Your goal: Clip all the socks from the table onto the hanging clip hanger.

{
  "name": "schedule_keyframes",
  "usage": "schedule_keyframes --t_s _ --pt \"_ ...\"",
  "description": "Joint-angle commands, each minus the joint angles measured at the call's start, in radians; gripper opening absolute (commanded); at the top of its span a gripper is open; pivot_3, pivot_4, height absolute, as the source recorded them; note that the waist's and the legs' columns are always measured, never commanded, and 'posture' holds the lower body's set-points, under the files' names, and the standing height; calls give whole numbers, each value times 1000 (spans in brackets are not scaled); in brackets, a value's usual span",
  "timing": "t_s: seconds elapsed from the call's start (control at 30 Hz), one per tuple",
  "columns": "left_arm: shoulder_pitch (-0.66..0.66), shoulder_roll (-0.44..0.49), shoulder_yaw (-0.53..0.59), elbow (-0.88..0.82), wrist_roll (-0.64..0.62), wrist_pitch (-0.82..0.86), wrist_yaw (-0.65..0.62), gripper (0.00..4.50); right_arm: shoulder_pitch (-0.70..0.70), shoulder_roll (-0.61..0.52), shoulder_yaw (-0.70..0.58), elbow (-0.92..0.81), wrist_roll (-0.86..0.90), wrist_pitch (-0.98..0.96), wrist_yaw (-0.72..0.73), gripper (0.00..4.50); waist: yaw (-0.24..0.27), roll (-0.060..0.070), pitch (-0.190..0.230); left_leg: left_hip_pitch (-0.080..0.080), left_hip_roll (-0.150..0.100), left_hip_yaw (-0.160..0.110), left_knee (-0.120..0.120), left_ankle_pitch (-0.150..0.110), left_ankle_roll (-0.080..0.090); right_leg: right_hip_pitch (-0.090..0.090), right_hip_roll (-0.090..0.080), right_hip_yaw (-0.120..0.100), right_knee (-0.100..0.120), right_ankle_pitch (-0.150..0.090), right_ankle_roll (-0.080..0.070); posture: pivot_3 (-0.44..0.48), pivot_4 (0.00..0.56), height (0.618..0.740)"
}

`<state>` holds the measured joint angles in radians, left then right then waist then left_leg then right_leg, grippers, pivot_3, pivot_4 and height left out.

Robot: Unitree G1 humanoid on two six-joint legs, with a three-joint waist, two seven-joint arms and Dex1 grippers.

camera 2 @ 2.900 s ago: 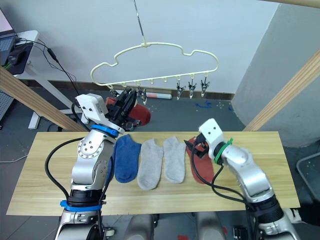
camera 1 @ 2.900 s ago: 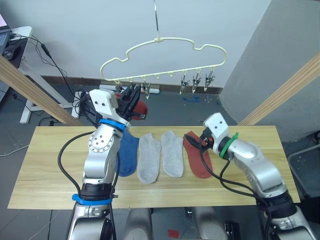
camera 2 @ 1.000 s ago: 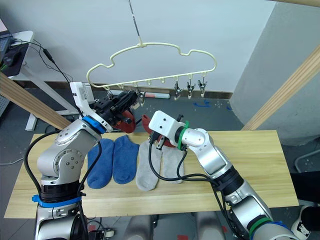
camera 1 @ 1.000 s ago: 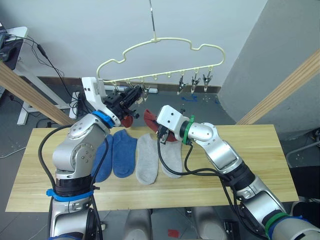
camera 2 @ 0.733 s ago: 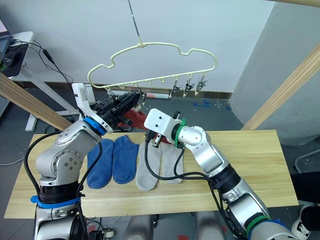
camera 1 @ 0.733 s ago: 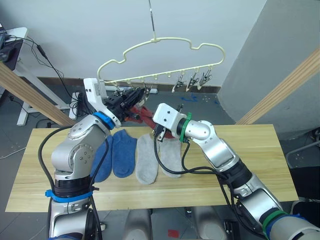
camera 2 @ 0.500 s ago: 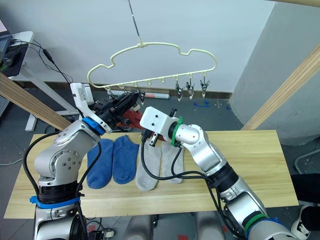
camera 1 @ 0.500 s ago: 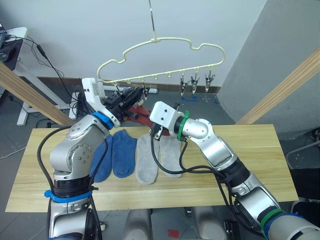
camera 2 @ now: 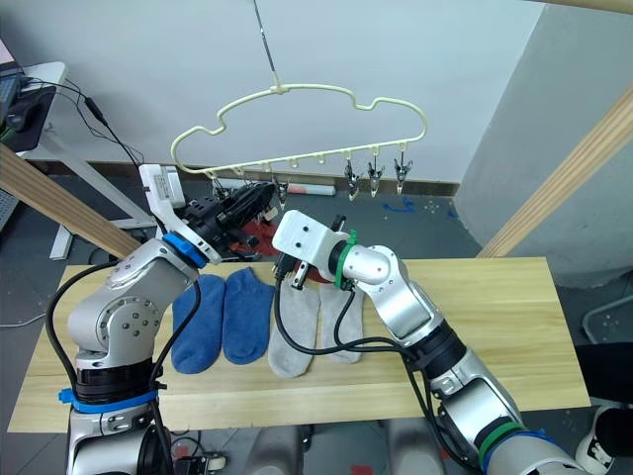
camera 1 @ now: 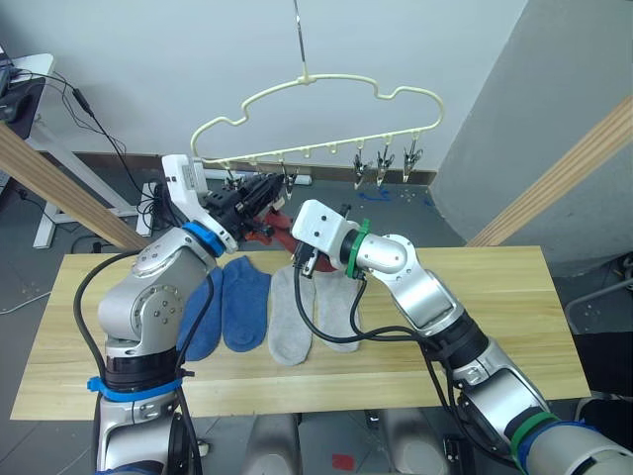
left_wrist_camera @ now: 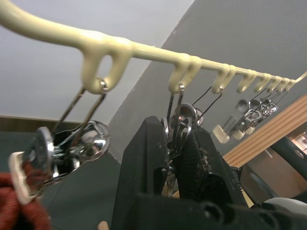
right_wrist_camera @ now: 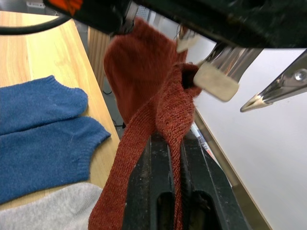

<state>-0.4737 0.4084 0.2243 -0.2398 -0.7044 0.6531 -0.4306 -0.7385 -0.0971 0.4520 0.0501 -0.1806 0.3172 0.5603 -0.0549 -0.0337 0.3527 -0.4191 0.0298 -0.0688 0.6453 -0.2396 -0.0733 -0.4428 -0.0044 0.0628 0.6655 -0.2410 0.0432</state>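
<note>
Rust sock (right_wrist_camera: 158,103): pinched in our right claw (right_wrist_camera: 170,143) beneath the clip hanger (camera 1: 316,89). Left claw (left_wrist_camera: 173,139) squeezes a clip (left_wrist_camera: 180,122). We should seat the cuff deep, then ease off.

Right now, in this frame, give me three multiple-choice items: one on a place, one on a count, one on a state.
1. Where do the blue socks lie?
A. On the table
B. On the clip hanger
C. On the floor

2. How many light grey socks lie on the table?
A. One
B. Two
C. Four

3. What does the right gripper hold?
A. Nothing
B. A blue sock
C. A rust red sock

Answers: 1 A, both lie flat on the wood. 2 B, two lie side by side. 3 C, the right wrist view shows red fabric pinched between its fingers.
</note>
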Motion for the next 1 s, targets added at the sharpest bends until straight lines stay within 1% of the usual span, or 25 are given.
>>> schedule_keyframes --t_s 0.03,0.47,0.53,0.57,0.7,0.83,1.0 --pt "12 10 8 -38 -11 -4 -14 275 -32 25 -29 -19 11 -18 -18 0 0 0 0 0 0 0 0 0 0 0 0 0 0 0 0 -43 352 735" --pt "26 15 6 -45 -13 5 -15 275 -44 50 -59 -14 27 -11 -29 0 0 0 0 0 0 0 0 0 0 0 0 0 0 0 0 -41 350 735" --pt "24 10 15 -44 -29 16 -9 989 -43 50 -60 -15 27 -10 -29 0 0 0 0 0 0 0 0 0 0 0 0 0 0 0 0 -41 350 735" --pt "24 14 14 -46 -28 16 -13 1217 -42 49 -59 -16 26 -9 -28 0 0 0 0 0 0 0 0 0 0 0 0 0 0 0 0 -42 347 735" --pt "41 42 18 -81 -48 42 -46 2421 -31 42 -53 -25 24 -6 -19 0 -1 0 0 0 0 0 0 0 0 0 0 0 0 0 0 -43 342 735" --pt "70 90 31 -120 -74 66 -78 2421 -20 34 -47 -32 23 -5 -11 0 -1 0 0 0 0 0 0 0 0 0 0 0 0 0 0 -38 336 735" --pt "101 149 47 -149 -69 70 -98 2421 -10 28 -42 -38 21 -10 -6 0 -1 0 0 0 0 0 0 0 0 0 0 0 0 0 0 -29 331 735"
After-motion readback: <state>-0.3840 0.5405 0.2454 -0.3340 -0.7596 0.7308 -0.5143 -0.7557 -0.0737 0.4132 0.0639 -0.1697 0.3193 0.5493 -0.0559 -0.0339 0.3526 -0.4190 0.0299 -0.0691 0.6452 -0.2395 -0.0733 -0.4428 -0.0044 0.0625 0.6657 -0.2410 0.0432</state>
